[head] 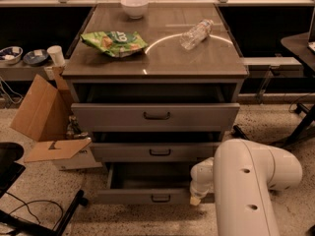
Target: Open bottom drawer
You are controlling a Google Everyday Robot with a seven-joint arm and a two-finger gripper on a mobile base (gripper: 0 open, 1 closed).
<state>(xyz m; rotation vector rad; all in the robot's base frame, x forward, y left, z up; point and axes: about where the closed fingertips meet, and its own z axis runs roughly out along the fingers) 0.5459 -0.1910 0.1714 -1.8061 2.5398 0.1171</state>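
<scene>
The bottom drawer [133, 196] is the lowest of three grey drawers. It is pulled out, showing a dark grey tray behind its flat front and small dark bar handle [161, 198]. My gripper [195, 199] is at the drawer front's right end, at the tip of my white arm [246, 181], which comes in from the lower right. The arm hides the drawer's right corner. The middle drawer [157, 152] and the top drawer [155, 116] each stand slightly pulled out.
On the cabinet top lie a green chip bag [114, 42], a white bowl [134, 6] and a plastic bottle [196, 33]. An open cardboard box [47, 117] stands at the left. A dark chair base [29, 205] is at the lower left, and a table leg [302, 122] at the right.
</scene>
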